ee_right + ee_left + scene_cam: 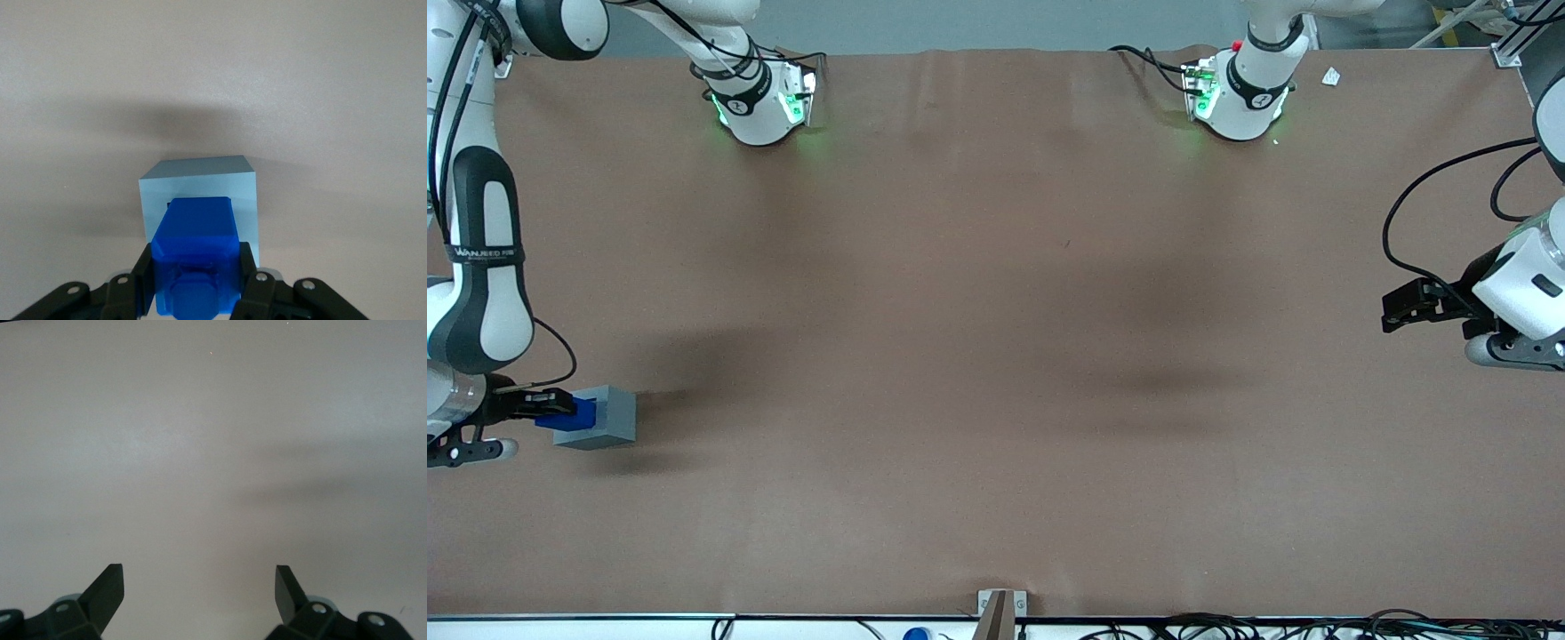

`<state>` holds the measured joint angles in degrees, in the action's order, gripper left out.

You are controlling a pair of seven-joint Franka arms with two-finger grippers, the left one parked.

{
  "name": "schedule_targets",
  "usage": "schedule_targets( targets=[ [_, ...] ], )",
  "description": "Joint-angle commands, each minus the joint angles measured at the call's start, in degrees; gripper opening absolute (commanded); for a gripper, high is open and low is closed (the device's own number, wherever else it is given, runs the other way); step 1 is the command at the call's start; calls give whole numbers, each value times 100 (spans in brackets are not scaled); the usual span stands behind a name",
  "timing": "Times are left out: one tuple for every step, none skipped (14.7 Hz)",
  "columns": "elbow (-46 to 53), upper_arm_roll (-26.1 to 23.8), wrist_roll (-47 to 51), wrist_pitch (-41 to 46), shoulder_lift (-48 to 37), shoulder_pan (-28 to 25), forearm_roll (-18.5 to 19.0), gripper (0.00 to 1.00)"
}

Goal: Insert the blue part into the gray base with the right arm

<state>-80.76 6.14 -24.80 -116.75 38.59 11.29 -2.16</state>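
Note:
The gray base (605, 416) is a light gray cube held up over the brown table on the blue part, near the working arm's end. The blue part (567, 414) meets the cube's face that points toward the working arm, and its tip reaches into the dark recess there. My right gripper (550, 405) is shut on the blue part, one black finger on each side. In the right wrist view the blue part (197, 257) sits between the fingers (144, 277) of the gripper (195, 280), with the gray base (200, 193) just ahead of it. How deep the part sits is hidden.
Brown table cover (996, 356) runs wide toward the parked arm's end. Two arm bases with green lights (760, 98) (1236, 93) stand at the table's edge farthest from the front camera. A small bracket (1000, 609) sits at the near edge.

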Motion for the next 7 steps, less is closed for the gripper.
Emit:
schedule_targets(
  targets=[
    [87,-104,80,-67,219,111,-65,0],
    [87,-104,80,-76,254,128,-65,0],
    [87,-104,80,-76,263,137,-74,0],
    [87,-104,80,-76,272,137,-82,0],
    [87,-104,80,-76,290,137,-83,0],
    [87,-104,89,-76,299,137,-83,0],
    [87,-104,89,-76,307,137,-91,0]
  ],
)
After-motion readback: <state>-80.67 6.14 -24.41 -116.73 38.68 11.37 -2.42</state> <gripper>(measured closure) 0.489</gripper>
